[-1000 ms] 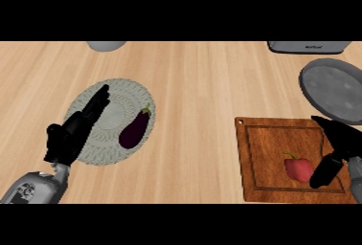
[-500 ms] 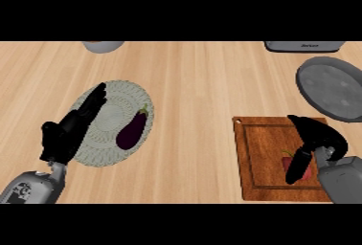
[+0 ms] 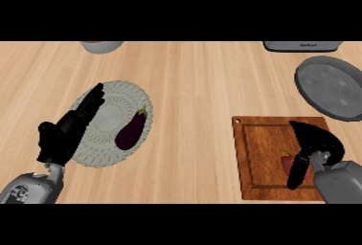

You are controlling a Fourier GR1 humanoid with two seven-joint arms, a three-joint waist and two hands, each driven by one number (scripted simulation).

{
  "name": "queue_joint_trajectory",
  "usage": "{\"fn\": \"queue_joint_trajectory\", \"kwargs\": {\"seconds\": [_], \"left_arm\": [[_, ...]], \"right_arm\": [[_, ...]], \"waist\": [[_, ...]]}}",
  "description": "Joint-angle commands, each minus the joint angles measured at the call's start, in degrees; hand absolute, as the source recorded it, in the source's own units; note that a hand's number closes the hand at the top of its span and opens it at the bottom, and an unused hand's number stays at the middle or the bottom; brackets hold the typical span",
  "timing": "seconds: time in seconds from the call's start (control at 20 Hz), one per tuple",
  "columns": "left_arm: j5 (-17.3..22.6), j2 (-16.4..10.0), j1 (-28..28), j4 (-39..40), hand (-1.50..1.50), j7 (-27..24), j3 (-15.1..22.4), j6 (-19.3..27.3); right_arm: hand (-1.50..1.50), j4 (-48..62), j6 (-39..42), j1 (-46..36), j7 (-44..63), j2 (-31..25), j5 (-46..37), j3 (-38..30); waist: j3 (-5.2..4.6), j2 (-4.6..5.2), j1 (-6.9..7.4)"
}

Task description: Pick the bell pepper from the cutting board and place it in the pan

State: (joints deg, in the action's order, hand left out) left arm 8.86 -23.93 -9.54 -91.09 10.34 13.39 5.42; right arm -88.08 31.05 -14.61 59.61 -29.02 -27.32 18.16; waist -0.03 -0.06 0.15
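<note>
Only writing in view: a small dark mark on the front of the grey appliance [image 3: 300, 46] at the counter's far edge near the right corner, too small to read. No other labels. The counter [image 3: 205, 81] is light wood with grain running near to far, matte; no room shows beyond it. The cutting board [image 3: 258, 143] is darker reddish wood, rectangular, with a groove inside its rim and a small hole at its far left corner. It sits at the counter's near right. The bell pepper [image 3: 286, 161] is red with a bit of green stem and lies on the board, right of centre toward the near edge. The right hand [image 3: 317, 139] is black and arches over the pepper from the right, its fingers curled round it with one digit down across the pepper's right side. The pepper is on the board, not in the pan. The pan [image 3: 332, 86] is round, grey, dull metal, with a flat inside. It sits beyond the board at the counter's right edge, partly cut off, apart from the board. The plate [image 3: 113, 103] is pale with a woven-looking ribbed texture, left of the counter's centre. The eggplant [image 3: 131, 131] is dark purple, long, its stem end pointing away, and lies on the plate's right half. The left hand [image 3: 67, 131] has straight, released fingers, holds nothing, and lies over the plate's left rim. A grey round bowl [image 3: 101, 46] is at the far edge on the left, mostly cut off.
</note>
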Motion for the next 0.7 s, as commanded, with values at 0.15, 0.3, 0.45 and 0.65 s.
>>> {"fn": "queue_joint_trajectory", "kwargs": {"seconds": [0.15,0.3,0.45,0.65], "left_arm": [[-0.3,0.2,2.0,-1.1,0.0,-0.1,-1.9,-2.5],[-3.2,2.7,-2.2,1.6,0.0,0.8,-1.2,-1.7],[-5.1,4.0,1.5,1.3,0.0,-2.0,-0.7,-1.4],[-3.8,4.2,0.3,0.7,0.0,0.5,-3.6,-4.2]], "right_arm": [[-1.5,2.3,-0.1,0.7,7.0,4.3,-5.4,0.8],[-1.5,4.5,-0.7,0.7,4.0,5.0,-8.0,0.2],[-1.5,3.5,-0.5,4.2,0.0,2.4,-9.1,-2.2],[1.5,5.4,1.5,6.3,-7.3,3.4,-10.6,-0.7]], "waist": [[0.01,0.04,0.1],[0.03,0.11,-0.13],[0.02,0.07,-0.2],[0.03,0.06,-0.14]]}}
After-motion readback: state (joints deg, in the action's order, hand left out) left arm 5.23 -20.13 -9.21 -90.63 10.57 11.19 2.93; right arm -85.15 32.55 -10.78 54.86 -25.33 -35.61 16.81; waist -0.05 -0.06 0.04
